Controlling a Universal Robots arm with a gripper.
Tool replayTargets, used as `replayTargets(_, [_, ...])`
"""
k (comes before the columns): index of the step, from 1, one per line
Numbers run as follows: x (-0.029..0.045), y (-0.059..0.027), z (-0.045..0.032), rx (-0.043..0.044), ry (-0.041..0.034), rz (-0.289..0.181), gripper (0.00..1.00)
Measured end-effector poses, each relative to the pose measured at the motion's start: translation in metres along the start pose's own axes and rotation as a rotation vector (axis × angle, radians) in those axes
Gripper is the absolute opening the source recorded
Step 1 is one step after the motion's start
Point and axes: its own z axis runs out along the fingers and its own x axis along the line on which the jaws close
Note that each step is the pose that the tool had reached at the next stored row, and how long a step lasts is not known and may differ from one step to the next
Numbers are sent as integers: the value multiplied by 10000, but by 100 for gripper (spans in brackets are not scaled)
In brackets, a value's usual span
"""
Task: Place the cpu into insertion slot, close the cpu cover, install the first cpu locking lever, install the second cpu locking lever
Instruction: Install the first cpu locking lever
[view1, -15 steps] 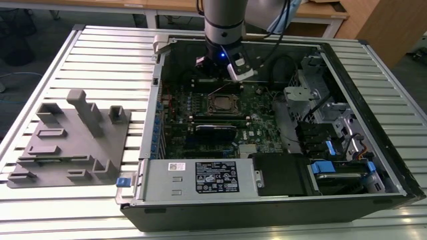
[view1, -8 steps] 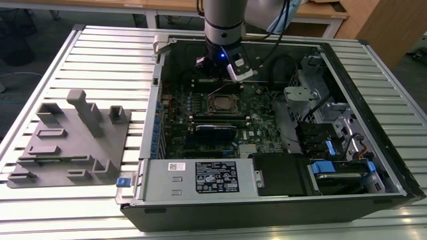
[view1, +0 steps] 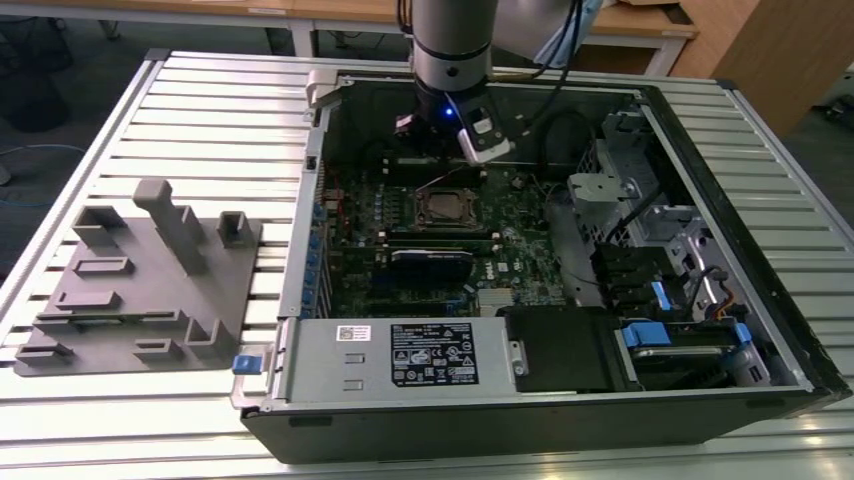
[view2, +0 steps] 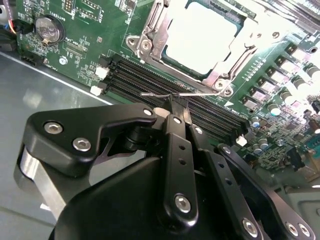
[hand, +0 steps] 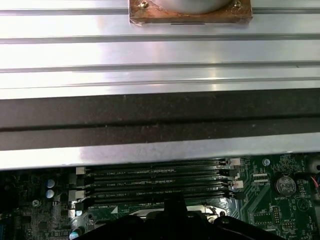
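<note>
Silver cpu (view2: 200, 37) was already seated in the insertion slot (view2: 150, 37), cover apparently down; a thin locking lever (view2: 165, 94) was pinched by the clenched pincer (view2: 175, 107).

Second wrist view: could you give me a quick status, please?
Gripper shut on locking lever. Cpu seated in slot, cpu cover closed over it. Nothing in the way.

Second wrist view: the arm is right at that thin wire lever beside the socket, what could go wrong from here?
1. The end effector sits at the thin locking lever, directly over the memory slots; a slip could jab them or the board.
2. The lever looks like springy wire; if it escapes, it may flick against the cpu cover instead of latching.
</note>
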Motion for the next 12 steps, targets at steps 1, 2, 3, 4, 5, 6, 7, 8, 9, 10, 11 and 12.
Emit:
replayTargets(1, [1, -2, 10, 2, 0, -1, 11])
replayTargets(2, [1, -5, 20, 3, 0, -1, 11])
replayTargets(3, [2, -7, 30, 4, 0, -2, 11])
replayTargets(4, [2, -9, 40, 5, 0, -2, 11])
replayTargets(5, [3, -11, 50, 6, 0, -2, 11])
replayTargets(6, [3, -13, 58, 6, 0, -2, 11])
replayTargets(7, [2, -14, 66, 7, 0, -1, 11])
replayTargets(8, [-1, -16, 74, 6, -1, -2, 11])
replayTargets(9, [-4, -17, 81, 7, -1, 1, 11])
replayTargets(10, [-8, -18, 87, 7, -2, 4, 11])
replayTargets(11, [-14, -18, 92, 8, -2, 5, 11])
replayTargets(12, [-21, -19, 98, 9, -2, 7, 11])
